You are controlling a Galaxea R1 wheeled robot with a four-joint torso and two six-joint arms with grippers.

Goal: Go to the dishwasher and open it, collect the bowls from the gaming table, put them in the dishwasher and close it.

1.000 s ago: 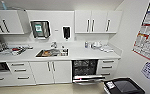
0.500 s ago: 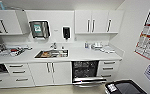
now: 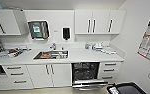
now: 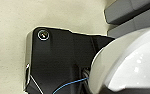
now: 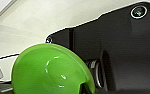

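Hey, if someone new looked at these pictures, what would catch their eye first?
Probably the bright green bowl looming large in the right wrist view. Next, the dishwasher standing open under the white counter, right of the sink, its dark inside showing. A glossy white bowl dominates the left wrist view.

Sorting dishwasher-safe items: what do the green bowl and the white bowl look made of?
The green bowl looks like glossy plastic: saturated even colour, soft highlights. The white bowl is smooth and shiny with small glints; plastic or glazed ceramic, hard to tell.
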